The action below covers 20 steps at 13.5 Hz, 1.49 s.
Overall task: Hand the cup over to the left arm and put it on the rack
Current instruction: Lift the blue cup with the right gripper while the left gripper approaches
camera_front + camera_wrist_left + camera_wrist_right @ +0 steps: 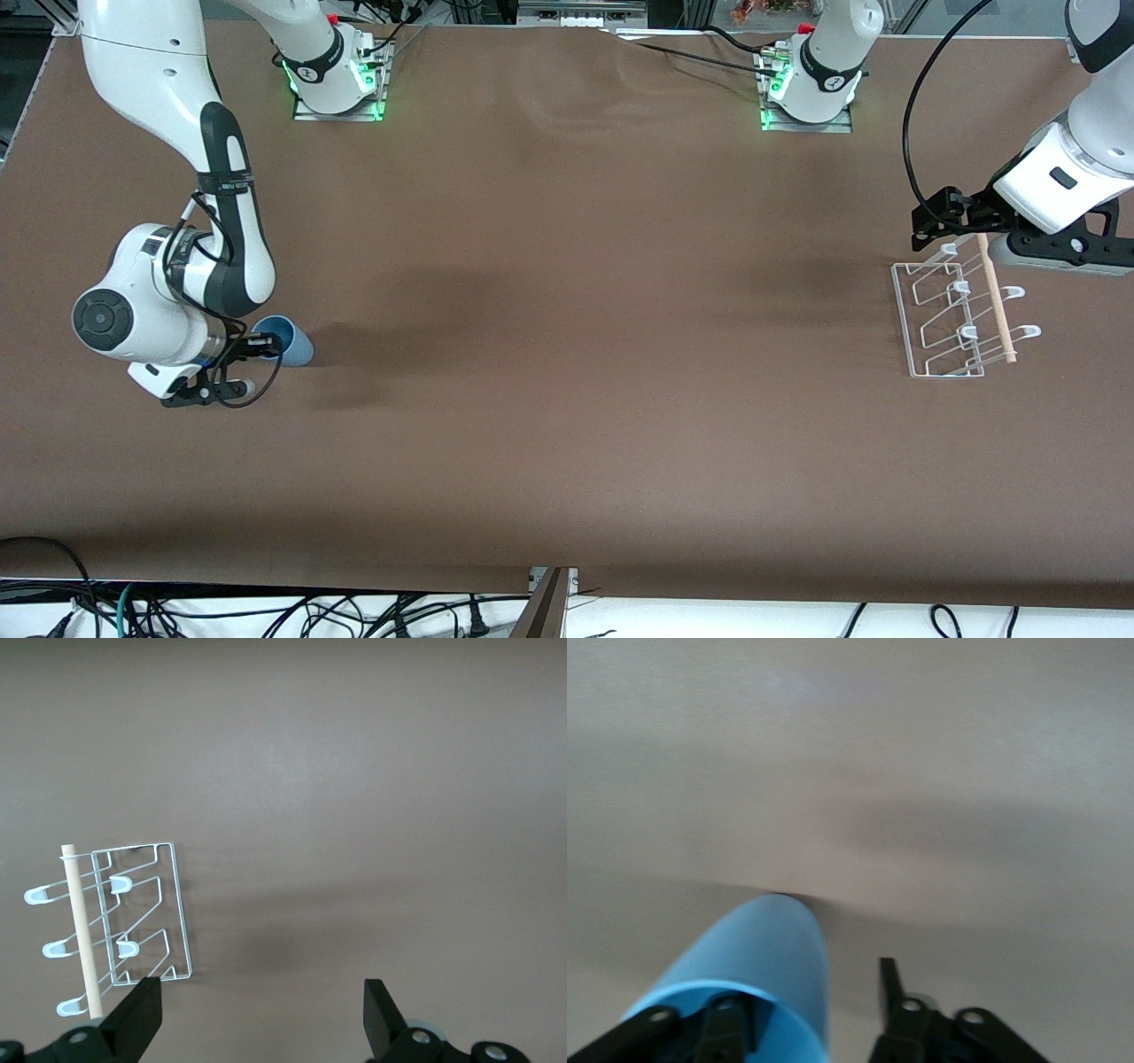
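The light-blue cup (292, 343) lies tilted on its side on the table at the right arm's end, mouth toward my right gripper (259, 361). In the right wrist view the cup (766, 948) fills the lower left of the frame. The right gripper (808, 1010) is open: one finger (726, 1023) is inside the cup's mouth, the other finger (890, 992) is outside, with a gap to the wall. My left gripper (930, 232) hangs open and empty over the table beside the white wire rack (966, 333). The left wrist view shows the rack (124, 883) well below that gripper (261, 1014).
The rack's thin wooden dowel (997, 301) lies across its loops and also shows in the left wrist view (84, 930). Both arm bases (337, 80) (811, 89) stand at the table's edge farthest from the front camera. Cables hang along the nearest edge.
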### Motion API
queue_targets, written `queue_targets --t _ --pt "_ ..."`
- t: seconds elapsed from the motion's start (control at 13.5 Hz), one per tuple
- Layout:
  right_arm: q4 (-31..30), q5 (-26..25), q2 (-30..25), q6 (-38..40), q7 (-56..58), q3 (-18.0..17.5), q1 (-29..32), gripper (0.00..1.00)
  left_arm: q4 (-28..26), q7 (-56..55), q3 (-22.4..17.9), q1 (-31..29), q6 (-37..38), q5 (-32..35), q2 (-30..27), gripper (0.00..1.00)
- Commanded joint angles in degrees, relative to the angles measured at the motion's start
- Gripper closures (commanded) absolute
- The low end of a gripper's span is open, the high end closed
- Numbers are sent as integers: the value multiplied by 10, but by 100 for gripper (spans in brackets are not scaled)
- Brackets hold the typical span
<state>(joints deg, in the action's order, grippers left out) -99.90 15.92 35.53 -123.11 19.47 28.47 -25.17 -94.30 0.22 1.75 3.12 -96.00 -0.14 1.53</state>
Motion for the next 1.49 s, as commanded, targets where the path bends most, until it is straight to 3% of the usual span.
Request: queue_targets --t 0.0,0.15,0.37,0.59,0.74,1.04,1.26,1.41 --pt "10 14 0 16 7 -5 -1 100 8 -6 2 -1 11 -9 -2 0" --pt "27 14 -4 59 6 -7 -1 100 9 -6 2 -1 11 -9 -2 0" --pt "100 15 -2 170 -41 -9 -5 100 9 -1 2 -1 11 -10 -1 0" --pt "154 87 -1 249 -131 -32 -14 100 9 2 3 6 11 -11 0 0" --pt "192 141 -1 267 -214 -69 -23 100 8 2 16 7 11 -11 5 0" --pt "246 259 1 245 -449 -177 -30 100 8 30 19 18 11 -17 42 0" --pt "265 264 2 145 -598 -255 -50 100 7 129 18 11 9 -95 68 0" --pt "277 261 2 128 -684 -290 -61 100 7 219 18 10 10 -150 87 0"
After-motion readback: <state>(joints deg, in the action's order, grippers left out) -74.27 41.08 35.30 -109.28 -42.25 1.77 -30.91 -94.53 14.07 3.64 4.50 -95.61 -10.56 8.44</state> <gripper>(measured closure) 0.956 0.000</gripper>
